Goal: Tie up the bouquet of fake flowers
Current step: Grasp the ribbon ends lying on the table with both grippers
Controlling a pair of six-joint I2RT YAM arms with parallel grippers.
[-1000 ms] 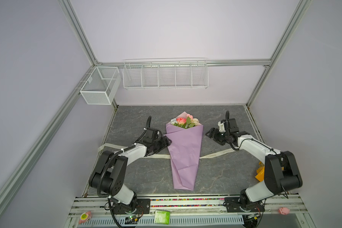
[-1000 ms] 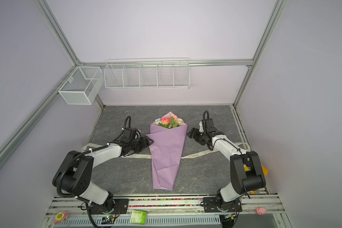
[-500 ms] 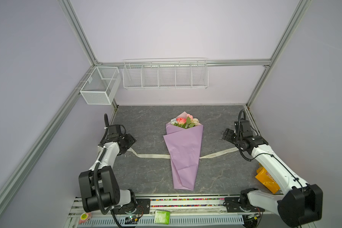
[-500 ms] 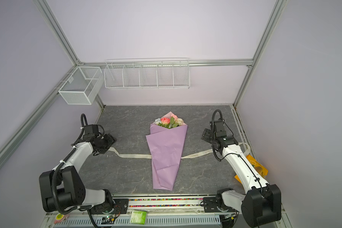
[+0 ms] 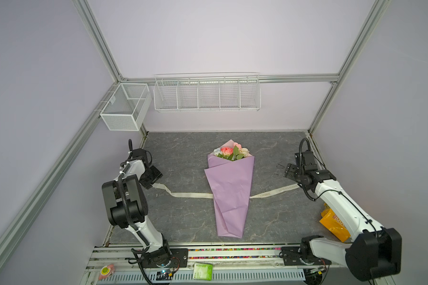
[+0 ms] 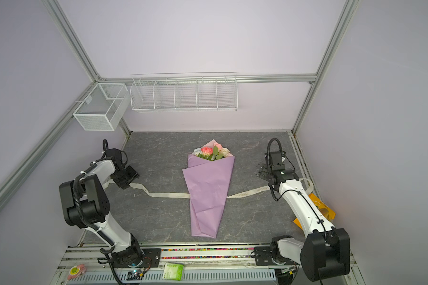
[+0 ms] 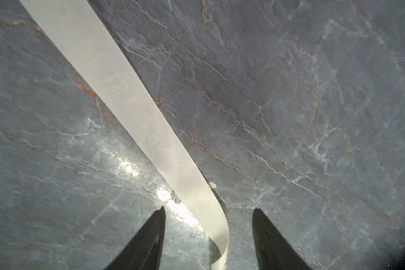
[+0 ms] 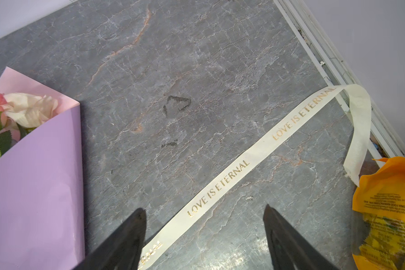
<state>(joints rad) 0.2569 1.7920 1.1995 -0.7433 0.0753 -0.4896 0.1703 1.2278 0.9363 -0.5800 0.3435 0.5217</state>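
Ribbon (image 7: 136,117) lies between parted left fingers (image 7: 147,243), passes under wrapped bouquet (image 5: 229,152).

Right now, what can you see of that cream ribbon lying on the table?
The ribbon is a cream, ribbed fabric strip printed with gold LOVE IS ETERNAL. It lies across the grey table, passing under the lilac paper cone. One end sits between the left pincer's open fingers, ungripped; the other curls up beside an orange packet.

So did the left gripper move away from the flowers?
Yes. The left gripper moved left, away from the bouquet, and now hangs over the ribbon.
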